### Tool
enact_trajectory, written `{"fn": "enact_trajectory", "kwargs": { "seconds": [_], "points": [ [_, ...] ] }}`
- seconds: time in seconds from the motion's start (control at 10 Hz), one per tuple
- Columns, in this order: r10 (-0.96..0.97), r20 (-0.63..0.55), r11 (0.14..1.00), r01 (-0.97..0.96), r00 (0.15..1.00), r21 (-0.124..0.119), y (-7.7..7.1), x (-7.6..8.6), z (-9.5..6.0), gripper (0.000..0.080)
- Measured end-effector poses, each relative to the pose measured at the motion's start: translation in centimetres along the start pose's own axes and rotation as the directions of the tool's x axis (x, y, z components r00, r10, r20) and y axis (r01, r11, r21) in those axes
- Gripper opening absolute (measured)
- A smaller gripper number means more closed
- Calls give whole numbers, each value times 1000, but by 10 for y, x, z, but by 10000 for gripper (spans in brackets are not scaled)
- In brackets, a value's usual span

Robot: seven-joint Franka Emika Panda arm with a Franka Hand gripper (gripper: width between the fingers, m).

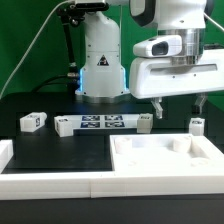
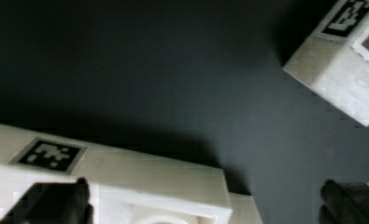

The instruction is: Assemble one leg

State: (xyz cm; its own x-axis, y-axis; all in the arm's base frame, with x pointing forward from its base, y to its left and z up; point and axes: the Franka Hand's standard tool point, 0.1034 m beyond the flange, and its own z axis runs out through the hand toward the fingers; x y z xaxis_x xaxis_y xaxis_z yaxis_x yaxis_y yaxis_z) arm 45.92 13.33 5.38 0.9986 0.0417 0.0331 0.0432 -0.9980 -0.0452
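Small white legs with marker tags lie on the black table in the exterior view: one behind the panel's right side, one beside the marker board, and one far to the exterior view's left. My gripper hangs open and empty above the table between the first two legs, just behind the large white panel. In the wrist view my gripper is open, with dark fingertips over a tagged corner of the panel. A tagged leg lies apart from the panel.
The marker board lies in front of the robot base. Another small tagged white block sits at its end. A white wall runs along the table's front, with a white block at its far left.
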Motion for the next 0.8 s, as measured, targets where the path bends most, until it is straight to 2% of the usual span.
{"fn": "enact_trajectory", "kwargs": {
  "seconds": [0.2, 0.4, 0.6, 0.8],
  "points": [
    [199, 4, 980, -199, 980, 17, -16, -5, 3, 649],
    [329, 16, 944, -329, 944, 27, -26, -6, 6, 649],
    [451, 30, 892, -452, 892, 35, -30, -8, 7, 649],
    [425, 37, 904, -426, 904, 32, -29, -9, 7, 649]
  ]
}}
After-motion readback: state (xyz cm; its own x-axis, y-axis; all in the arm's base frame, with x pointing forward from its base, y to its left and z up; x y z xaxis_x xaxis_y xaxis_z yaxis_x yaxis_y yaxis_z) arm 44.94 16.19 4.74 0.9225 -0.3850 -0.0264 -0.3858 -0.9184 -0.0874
